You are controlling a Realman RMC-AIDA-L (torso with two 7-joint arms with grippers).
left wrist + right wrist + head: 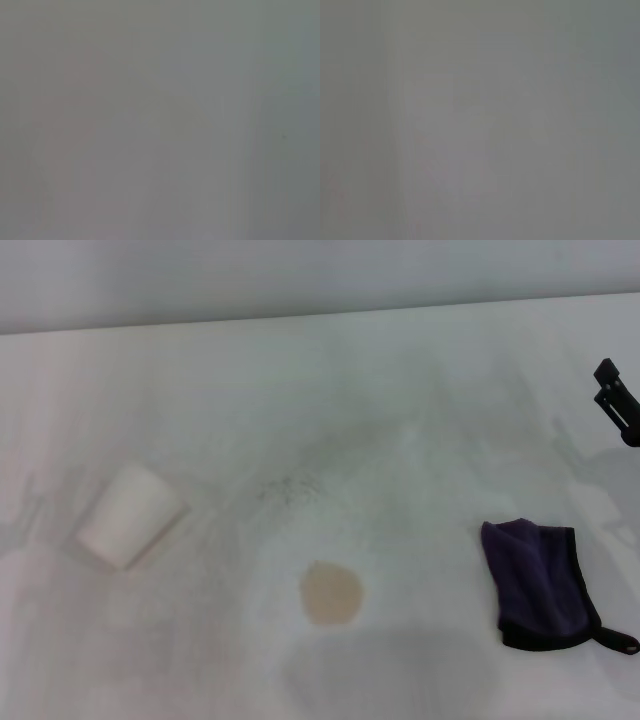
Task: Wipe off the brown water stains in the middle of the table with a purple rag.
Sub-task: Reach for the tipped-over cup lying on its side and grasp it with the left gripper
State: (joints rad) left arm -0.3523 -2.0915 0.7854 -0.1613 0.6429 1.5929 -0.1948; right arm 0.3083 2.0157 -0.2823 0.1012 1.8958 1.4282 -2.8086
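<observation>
We see the purple rag (545, 583) near the bench's (400, 390) right edge, well apart from the right gripper (618, 400); its jaws' state we cannot tell.

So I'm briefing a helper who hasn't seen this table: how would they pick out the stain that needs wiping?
On the white table, look near the front edge, about midway between the tipped white cup on the left and the purple rag on the right. The stain is a flat, pale tan oval, unlike the scatter of dark specks farther back.
</observation>
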